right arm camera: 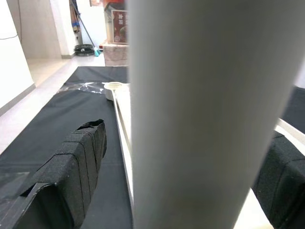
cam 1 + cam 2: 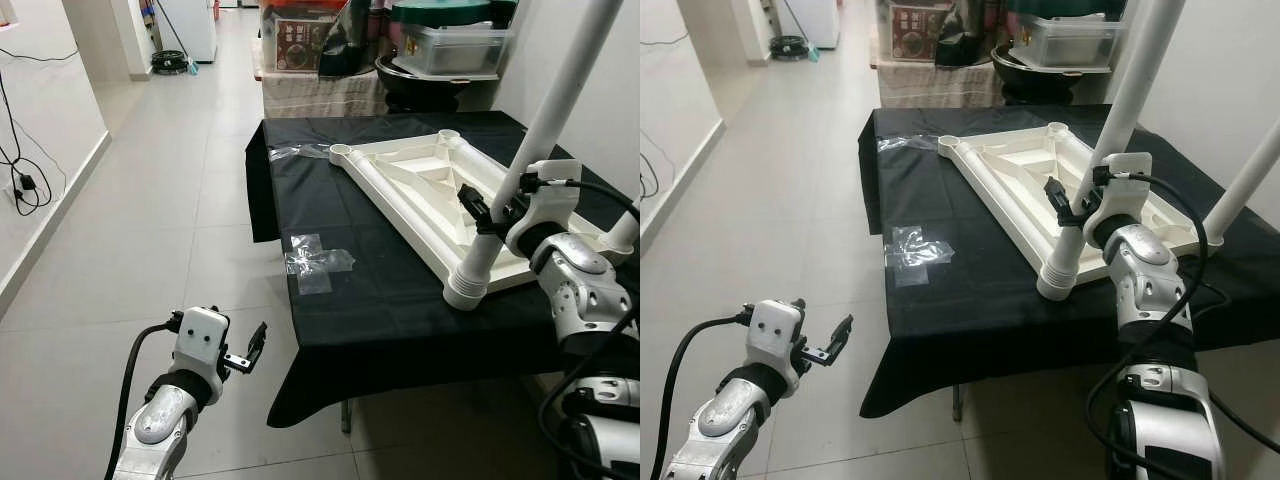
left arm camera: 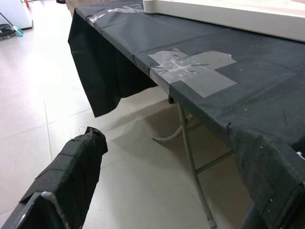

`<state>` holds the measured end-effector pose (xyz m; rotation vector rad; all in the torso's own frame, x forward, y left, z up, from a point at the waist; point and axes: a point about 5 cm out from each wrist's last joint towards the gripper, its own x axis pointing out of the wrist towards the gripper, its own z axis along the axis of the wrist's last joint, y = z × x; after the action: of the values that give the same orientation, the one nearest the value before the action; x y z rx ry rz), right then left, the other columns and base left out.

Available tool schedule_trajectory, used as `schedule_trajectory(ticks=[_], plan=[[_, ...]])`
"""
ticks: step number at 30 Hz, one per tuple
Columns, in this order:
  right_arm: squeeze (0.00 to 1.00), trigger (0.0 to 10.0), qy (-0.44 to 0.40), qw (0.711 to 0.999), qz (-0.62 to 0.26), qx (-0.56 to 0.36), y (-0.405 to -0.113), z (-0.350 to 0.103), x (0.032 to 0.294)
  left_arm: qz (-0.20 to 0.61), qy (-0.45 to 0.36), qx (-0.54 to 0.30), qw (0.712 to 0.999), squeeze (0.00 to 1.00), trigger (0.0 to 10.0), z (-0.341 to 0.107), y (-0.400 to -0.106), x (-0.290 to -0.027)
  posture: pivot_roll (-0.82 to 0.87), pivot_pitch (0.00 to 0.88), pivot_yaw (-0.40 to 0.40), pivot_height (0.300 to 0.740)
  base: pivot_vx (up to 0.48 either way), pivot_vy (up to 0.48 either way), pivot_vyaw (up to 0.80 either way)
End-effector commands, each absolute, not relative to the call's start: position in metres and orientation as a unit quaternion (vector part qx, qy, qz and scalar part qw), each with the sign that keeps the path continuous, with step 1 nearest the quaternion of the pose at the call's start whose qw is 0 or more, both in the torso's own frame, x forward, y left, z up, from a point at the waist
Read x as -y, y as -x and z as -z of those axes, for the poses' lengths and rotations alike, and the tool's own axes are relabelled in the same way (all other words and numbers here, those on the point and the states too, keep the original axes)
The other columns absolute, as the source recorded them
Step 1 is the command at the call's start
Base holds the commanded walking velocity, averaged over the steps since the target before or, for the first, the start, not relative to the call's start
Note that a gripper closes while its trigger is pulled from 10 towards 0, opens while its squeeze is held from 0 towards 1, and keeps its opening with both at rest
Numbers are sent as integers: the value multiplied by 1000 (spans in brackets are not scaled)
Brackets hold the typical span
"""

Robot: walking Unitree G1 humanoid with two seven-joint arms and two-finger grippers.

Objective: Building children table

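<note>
The jaws of the right gripper (image 2: 1077,205) are open around a white table leg (image 2: 1110,150), which stands upright with its bottom end in the corner socket of the white table top (image 2: 420,190). The table top lies upside down on the black cloth (image 2: 380,290), so the legs can go in from above. Another leg (image 2: 1250,180) already stands at the right-hand corner. The left gripper (image 2: 252,352) hangs open above the floor beside the table, holding nothing. Clear tape (image 2: 315,262) holds the cloth down.
</note>
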<state>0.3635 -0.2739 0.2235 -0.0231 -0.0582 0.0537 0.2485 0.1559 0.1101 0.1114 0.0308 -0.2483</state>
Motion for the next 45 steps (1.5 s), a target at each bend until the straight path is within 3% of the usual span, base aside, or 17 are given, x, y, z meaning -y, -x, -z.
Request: schedule_trajectory(ticks=[1,7,8,9,11,12,29,45], plan=[[0,10000,15,999,-33,36,-365,-227,274,127,-58,-19,990,0,10000,-110,-248,-157,79,0,-37,740,0,0,0],[0,9686,17,999,-36,36,-367,-229,276,127,-58,-20,990,0,10000,-109,-248,-157,82,0,-40,740,0,0,0],[0,4941,17,998,-37,38,-367,-230,277,127,-58,-20,990,0,10000,-109,-248,-157,82,0,-40,740,0,0,0],[0,2510,18,998,-37,38,-367,-231,277,127,-57,-20,990,0,10000,-109,-248,-157,82,0,-42,740,0,0,0],[0,2510,18,998,-38,39,-367,-231,278,127,-57,-20,990,0,10000,-109,-247,-157,82,0,-42,740,0,0,0],[0,0,19,998,-39,39,-367,-231,278,127,-57,-20,990,0,10000,-109,-247,-157,81,0,-42,740,0,0,0],[0,0,21,999,-29,9,-369,-219,279,127,-55,-21,990,0,10000,-109,-247,-155,76,0,-44,740,0,0,0],[0,0,-35,995,82,-39,-353,-170,244,123,-55,-21,991,0,10000,-108,-246,-156,79,0,-52,740,0,0,0]])
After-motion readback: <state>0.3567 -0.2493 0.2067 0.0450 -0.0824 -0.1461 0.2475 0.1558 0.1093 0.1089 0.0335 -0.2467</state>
